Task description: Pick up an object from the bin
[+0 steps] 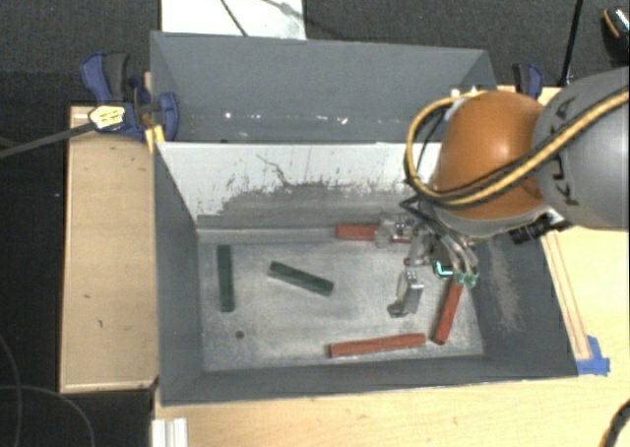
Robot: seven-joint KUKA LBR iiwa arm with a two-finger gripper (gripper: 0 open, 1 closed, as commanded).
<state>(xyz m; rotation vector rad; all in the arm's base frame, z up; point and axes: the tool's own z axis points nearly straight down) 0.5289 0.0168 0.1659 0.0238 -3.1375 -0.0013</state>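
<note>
Grey metal of the end effector point(406, 286) is hanging low over the right part of the bin point(182, 238), beneath the arm's orange cover. I cannot tell whether it is released or clenched, since the cover and cables are hiding much of it. Nothing is visibly sitting in its grasp.

The tilted red stick point(448, 312) is lying just to its right, perhaps touching it. The long red stick point(376, 345) is lying just below it, flat along the front wall. The short red piece point(354, 232) is resting against the back wall beside it. Farther left, the slanted dark green bar point(301, 279) is lying mid-floor, and the upright-running dark green bar point(225, 278) is lying near the left wall.

The work appears to be sitting at the approach step, with no pick made yet. The tilted red stick seems the likeliest target. The next move is calling for lining up across its narrow width, closing on it, then lifting clear of the right wall.
</note>
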